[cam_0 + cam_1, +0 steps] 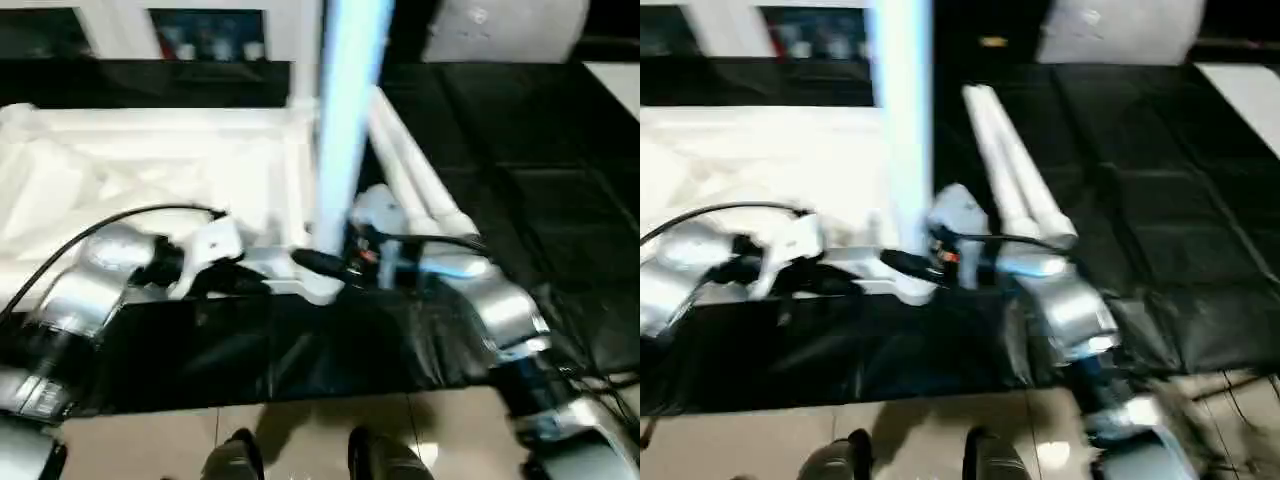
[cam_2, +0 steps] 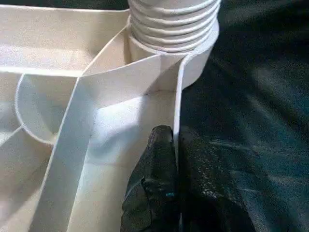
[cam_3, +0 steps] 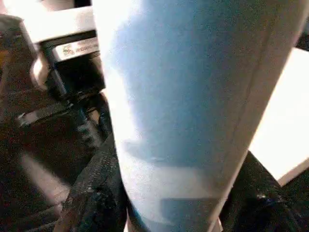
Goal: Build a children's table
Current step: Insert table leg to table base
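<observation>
So the tabletop (image 1: 150, 170) is lying ribs-up on the black surface (image 1: 520, 150), with one leg (image 1: 345, 130) standing upright in its near corner socket. The right hand (image 3: 169, 212) is wrapped around that leg, and the left hand (image 2: 169, 159) is pinched shut on the tabletop's rim. Two more legs (image 1: 1015, 175) lie side by side just beside it.

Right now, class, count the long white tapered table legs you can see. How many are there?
3. One long white tapered leg stands upright in the white plastic tabletop's near corner socket, with the right gripper around it. Two more legs lie side by side on the black mat. A fourth may be hidden.
</observation>
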### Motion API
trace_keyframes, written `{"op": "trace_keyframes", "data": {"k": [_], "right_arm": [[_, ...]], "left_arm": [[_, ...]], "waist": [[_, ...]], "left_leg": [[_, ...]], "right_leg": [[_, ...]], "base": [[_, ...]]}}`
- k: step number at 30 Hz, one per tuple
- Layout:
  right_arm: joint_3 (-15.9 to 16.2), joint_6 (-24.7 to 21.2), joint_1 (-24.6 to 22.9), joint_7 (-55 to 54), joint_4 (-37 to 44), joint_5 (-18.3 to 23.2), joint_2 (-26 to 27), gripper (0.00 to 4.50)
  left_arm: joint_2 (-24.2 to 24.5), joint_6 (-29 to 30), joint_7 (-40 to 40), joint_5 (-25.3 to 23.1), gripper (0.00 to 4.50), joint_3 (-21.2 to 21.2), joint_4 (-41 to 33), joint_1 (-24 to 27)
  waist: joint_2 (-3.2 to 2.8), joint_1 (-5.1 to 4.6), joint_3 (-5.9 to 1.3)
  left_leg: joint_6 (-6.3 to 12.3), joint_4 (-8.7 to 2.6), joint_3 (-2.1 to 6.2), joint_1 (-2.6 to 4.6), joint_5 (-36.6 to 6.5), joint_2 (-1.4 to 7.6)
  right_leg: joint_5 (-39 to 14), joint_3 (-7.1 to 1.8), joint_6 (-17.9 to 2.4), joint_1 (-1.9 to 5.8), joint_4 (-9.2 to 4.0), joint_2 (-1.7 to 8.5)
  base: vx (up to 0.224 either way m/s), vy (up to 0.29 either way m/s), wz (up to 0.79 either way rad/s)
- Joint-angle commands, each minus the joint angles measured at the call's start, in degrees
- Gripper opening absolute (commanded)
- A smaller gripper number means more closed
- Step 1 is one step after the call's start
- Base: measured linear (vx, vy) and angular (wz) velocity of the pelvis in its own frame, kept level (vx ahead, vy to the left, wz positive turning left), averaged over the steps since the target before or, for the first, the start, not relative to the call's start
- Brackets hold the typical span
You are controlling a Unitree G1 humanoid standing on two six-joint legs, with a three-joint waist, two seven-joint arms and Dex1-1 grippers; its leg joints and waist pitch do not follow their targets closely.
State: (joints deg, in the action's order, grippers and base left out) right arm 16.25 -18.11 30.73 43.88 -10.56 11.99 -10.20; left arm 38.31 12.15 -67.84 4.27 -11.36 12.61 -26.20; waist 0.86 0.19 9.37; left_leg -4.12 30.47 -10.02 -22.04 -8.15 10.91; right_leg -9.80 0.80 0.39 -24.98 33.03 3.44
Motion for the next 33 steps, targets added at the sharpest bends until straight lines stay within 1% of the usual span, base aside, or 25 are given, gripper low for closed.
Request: {"op": "trace_keyframes", "data": {"k": [1,2,3,4,5,6,7,8,9,10,11,12,13,14,18,19,22,23,26,27,28,29,31,32,33], "right_arm": [[2.39,-4.61,-3.68,-4.64,-10.57,-4.89,-0.07,1.90],[1.33,-4.51,-2.93,-6.96,-11.61,-5.23,1.13,1.90],[0.91,-4.52,-2.61,-7.83,-12.03,-5.29,1.60,1.90],[-0.48,-4.05,-1.08,-11.29,-14.25,-5.65,3.17,1.90],[-0.93,-3.70,-0.48,-12.54,-15.21,-5.83,3.70,1.90],[-1.68,-3.13,0.62,-14.26,-16.82,-5.88,4.60,1.90],[-2.25,-2.67,1.67,-15.57,-18.30,-5.78,5.41,1.90],[-2.54,-2.34,2.50,-16.35,-19.43,-5.70,6.01,1.90],[-2.59,-2.26,2.66,-16.45,-19.68,-5.70,6.13,1.90],[-2.88,-1.93,3.65,-16.85,-21.11,-5.56,7.00,1.90],[-3.07,-1.90,4.15,-16.86,-21.89,-5.37,7.63,1.90],[-2.90,-1.97,4.28,-16.56,-22.06,-5.38,7.91,1.90],[-2.90,-1.97,4.28,-16.56,-22.06,-5.38,7.91,1.90],[-2.77,-2.01,4.35,-16.35,-22.14,-5.42,8.06,1.90],[-2.14,-2.02,4.44,-14.91,-23.29,-5.22,8.49,1.90],[-2.21,-1.64,4.60,-14.82,-23.88,-5.21,8.58,1.90],[-3.14,-0.55,5.34,-14.71,-26.06,-4.80,9.18,1.90],[-3.66,-0.06,5.78,-14.60,-27.05,-4.78,9.46,2.60],[-3.81,0.45,6.15,-14.25,-27.78,-4.92,9.39,2.60],[-3.93,0.64,6.30,-14.12,-28.06,-4.97,9.37,2.70],[-3.99,0.84,6.33,-14.02,-28.13,-5.01,9.34,2.87],[-3.96,1.19,6.31,-13.94,-28.16,-5.12,9.23,3.01],[-3.77,1.89,5.87,-13.18,-27.55,-5.22,8.64,3.13],[-3.70,2.42,5.67,-12.64,-27.31,-5.26,8.36,3.23],[-3.61,2.72,5.13,-11.63,-26.20,-5.17,7.75,3.36]], "left_arm": [[-0.22,5.72,8.40,-0.46,0.00,4.85,-5.83,1.90],[-1.15,9.68,10.57,-0.50,0.00,5.80,-11.15,4.98],[-1.56,11.15,11.34,-0.51,0.00,6.11,-13.28,6.18],[-3.49,16.40,14.02,-0.79,0.00,6.65,-20.56,9.84],[-4.21,18.40,15.05,-0.87,0.00,6.71,-23.12,10.98],[-5.88,21.23,16.71,-1.30,0.00,6.14,-26.68,12.12],[-7.56,23.76,18.35,-1.91,0.00,5.35,-29.35,12.60],[-9.03,25.51,19.77,-2.30,0.00,4.63,-30.94,12.59],[-9.26,25.85,20.10,-2.34,0.00,4.48,-31.20,12.55],[-10.64,27.58,22.08,-2.60,0.00,3.46,-32.29,11.98],[-11.26,28.62,23.28,-2.67,0.00,2.86,-32.77,11.51],[-11.21,28.51,23.81,-3.20,0.00,2.54,-32.36,10.96],[-11.21,28.51,23.81,-3.20,0.00,2.54,-32.36,10.96],[-11.12,28.39,24.08,-3.60,0.00,2.38,-32.03,10.60],[-9.19,28.83,24.70,-5.78,0.00,2.01,-31.29,9.82],[-8.93,29.50,25.15,-6.42,0.00,1.95,-31.33,9.79],[-8.62,31.97,26.85,-7.11,0.00,1.97,-31.74,9.35],[-8.83,33.45,27.71,-6.51,0.00,2.24,-31.79,8.80],[-8.89,33.18,27.69,-6.04,0.00,2.25,-31.00,8.00],[-8.76,32.71,27.40,-5.98,0.00,2.02,-30.63,7.68],[-8.83,32.58,27.33,-5.90,0.00,2.09,-30.32,7.51],[-8.82,32.53,27.22,-5.91,0.00,2.13,-30.06,7.37],[-8.21,31.91,26.70,-6.16,0.00,1.87,-29.14,7.24],[-7.86,31.71,26.65,-6.31,0.00,1.67,-28.75,7.15],[-7.48,31.07,26.59,-6.33,0.00,1.68,-27.93,6.92]], "waist": [[-0.94,0.15,-1.55],[-0.91,-0.12,-1.46],[-0.99,-0.36,-1.45],[-0.86,-0.95,-1.58],[-0.88,-1.20,-1.36],[-0.49,-1.41,-1.68],[-0.72,-1.35,-1.41],[-0.61,-1.32,-1.54],[-0.68,-1.21,-1.60],[0.59,-1.19,-1.69],[0.06,-0.96,-1.71],[-0.05,-0.88,-1.68],[-0.06,-0.80,-1.68],[0.26,-0.74,-1.64],[0.19,-0.75,-1.70],[0.03,-0.75,-1.72],[0.12,-0.85,-1.69],[0.09,-0.86,-1.66],[0.07,-0.85,-1.74],[-0.11,-0.75,-1.82],[0.00,-0.61,-1.96],[0.02,-0.62,-1.99],[-0.33,-0.37,-2.21],[-0.19,-0.11,-2.41],[-0.19,-0.11,-2.41]], "left_leg": [[-3.64,-4.95,1.84,0.53,-28.22,2.03],[-3.38,-4.93,1.76,0.76,-28.91,1.88],[-3.58,-4.88,1.76,0.76,-29.15,1.97],[-3.38,-4.72,1.73,0.85,-29.27,2.00],[-3.07,-4.71,1.75,0.72,-29.24,1.90],[-2.76,-4.36,1.48,1.01,-28.71,1.88],[-2.50,-4.40,1.57,0.91,-28.45,1.80],[-2.20,-4.19,1.30,1.13,-27.88,1.79],[-2.17,-4.13,1.15,1.23,-27.56,1.75],[-1.77,-4.08,0.97,1.00,-26.90,1.74],[-1.74,-3.99,0.87,1.25,-26.90,1.70],[-1.77,-4.00,0.87,1.33,-26.85,1.74],[-1.83,-4.03,0.87,1.27,-26.79,1.71],[-1.98,-4.22,0.94,0.99,-26.57,1.67],[-2.25,-4.21,0.92,1.07,-26.83,1.67],[-2.35,-4.20,0.95,1.09,-26.95,1.67],[-2.58,-4.16,1.00,1.08,-27.80,1.63],[-2.61,-4.14,1.02,1.11,-28.15,1.58],[-2.44,-4.02,1.10,1.25,-28.77,1.46],[-2.47,-3.97,1.09,1.33,-28.44,1.47],[-2.34,-4.05,0.96,1.14,-26.88,1.62],[-2.29,-4.10,0.95,0.95,-26.31,1.58],[-2.03,-3.90,0.68,1.13,-24.75,1.62],[-1.72,-3.74,0.44,1.14,-23.13,1.57],[-1.72,-3.74,0.44,1.14,-23.13,1.57]], "right_leg": [[-33.15,-1.83,-6.99,1.45,-4.51,4.21],[-34.36,-1.82,-6.46,1.19,-4.83,3.99],[-33.97,-1.89,-6.70,1.16,-4.66,4.06],[-33.79,-1.97,-7.00,1.12,-4.79,4.02],[-34.10,-1.92,-6.89,1.04,-4.90,3.90],[-34.01,-2.09,-6.86,0.92,-5.04,3.83],[-34.39,-2.05,-6.67,0.84,-5.12,3.76],[-33.74,-2.16,-6.49,0.57,-5.27,3.57],[-32.25,-2.12,-6.38,0.51,-5.26,3.34],[-31.59,-2.13,-6.10,0.64,-5.14,3.20],[-31.35,-2.19,-6.03,0.40,-5.18,3.18],[-30.89,-2.17,-5.96,0.35,-5.22,3.17],[-30.25,-2.11,-6.00,0.41,-5.17,3.10],[-28.71,-1.99,-5.80,0.65,-5.01,2.96],[-27.03,-2.02,-6.04,0.63,-4.87,2.99],[-26.99,-2.03,-6.15,0.66,-4.82,3.03],[-28.08,-1.99,-6.29,0.69,-4.87,3.14],[-28.92,-1.95,-6.29,0.65,-4.94,3.18],[-30.80,-1.92,-6.02,0.58,-5.21,3.23],[-30.32,-1.95,-6.32,0.54,-5.19,3.20],[-26.74,-1.97,-6.85,0.78,-4.82,2.99],[-25.69,-1.92,-7.19,0.93,-4.68,2.94],[-23.13,-2.02,-8.04,1.01,-4.53,3.01],[-21.11,-2.07,-8.47,1.18,-4.49,2.97],[-21.11,-2.07,-8.47,1.18,-4.49,2.97]], "base": [[0.000,0.000,0.00],[0.000,0.000,0.00],[0.000,0.000,0.00],[0.000,0.000,0.00],[0.000,0.000,0.00],[0.000,0.000,0.00],[0.000,0.000,0.00],[0.000,0.000,0.00],[0.000,0.000,0.00],[0.000,0.000,0.00],[0.000,0.000,0.00],[0.000,0.000,0.00],[0.000,0.000,0.00],[0.000,0.000,0.00],[0.000,0.000,0.00],[0.000,0.000,0.00],[0.000,0.000,0.00],[0.000,0.000,0.00],[0.000,0.000,0.00],[0.000,0.000,0.00],[0.000,0.000,0.00],[0.000,0.000,0.00],[0.000,0.000,0.00],[0.000,0.000,0.00],[0.000,0.000,0.00]]}}
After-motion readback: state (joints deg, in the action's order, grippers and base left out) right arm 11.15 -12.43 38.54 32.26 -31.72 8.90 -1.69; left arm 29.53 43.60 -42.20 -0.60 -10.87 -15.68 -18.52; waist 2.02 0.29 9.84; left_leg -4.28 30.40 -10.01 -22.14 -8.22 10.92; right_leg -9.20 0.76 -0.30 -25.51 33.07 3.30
